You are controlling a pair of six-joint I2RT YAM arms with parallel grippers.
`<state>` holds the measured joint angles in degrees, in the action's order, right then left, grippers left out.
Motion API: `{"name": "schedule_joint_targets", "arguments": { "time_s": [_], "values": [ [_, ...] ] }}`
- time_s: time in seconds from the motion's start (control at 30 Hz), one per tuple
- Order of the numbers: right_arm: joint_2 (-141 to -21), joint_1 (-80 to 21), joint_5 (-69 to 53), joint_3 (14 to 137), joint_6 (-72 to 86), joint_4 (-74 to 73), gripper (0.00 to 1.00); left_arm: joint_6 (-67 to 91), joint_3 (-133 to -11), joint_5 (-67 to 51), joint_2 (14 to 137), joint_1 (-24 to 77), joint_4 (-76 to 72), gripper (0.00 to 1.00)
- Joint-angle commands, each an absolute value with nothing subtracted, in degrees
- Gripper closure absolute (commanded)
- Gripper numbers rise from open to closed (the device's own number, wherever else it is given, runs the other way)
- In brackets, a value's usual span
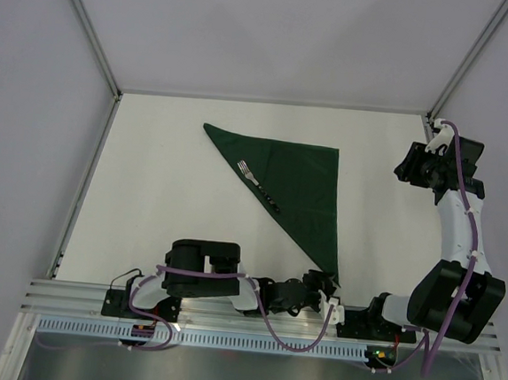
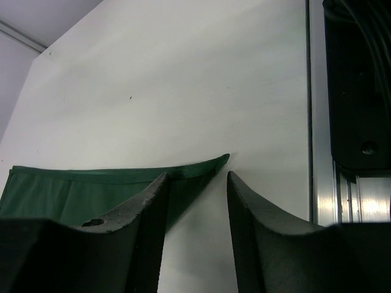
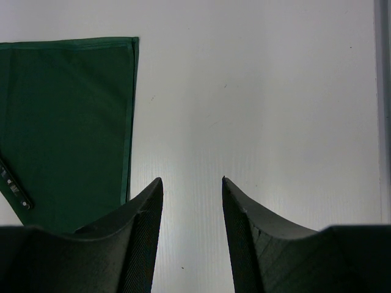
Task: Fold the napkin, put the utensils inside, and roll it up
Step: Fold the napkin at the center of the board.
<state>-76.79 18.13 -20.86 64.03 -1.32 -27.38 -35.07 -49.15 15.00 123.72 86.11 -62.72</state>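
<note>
- Top external alone shows the whole triangular napkin on the tabletop, fork on it.
- Left wrist — left fingers parted, empty, napkin corner just ahead.
- Right wrist — right fingers parted, empty.

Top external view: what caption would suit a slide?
Fork lying on a triangle-folded green napkin, left tool at its near corner, right tool off to the side.
</note>
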Motion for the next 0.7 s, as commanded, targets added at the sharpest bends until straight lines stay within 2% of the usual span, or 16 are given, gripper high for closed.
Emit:
{"name": "schedule_joint_targets", "arguments": {
  "time_s": [0.0,0.57,0.67],
  "values": [
    [-76.0,17.9,-20.4,64.0,-1.4,-26.2,0.51,-37.3,-50.4,15.1,125.1,86.0,-63.7,0.53],
    [-76.0,17.9,-20.5,64.0,-1.4,-26.4,0.53,-34.4,-54.9,12.8,125.6,85.8,-55.3,0.78],
    [-75.9,17.9,-20.5,63.9,-1.4,-26.3,0.53,-33.1,-55.7,11.8,125.2,85.7,-53.6,0.88]
  ]
}}
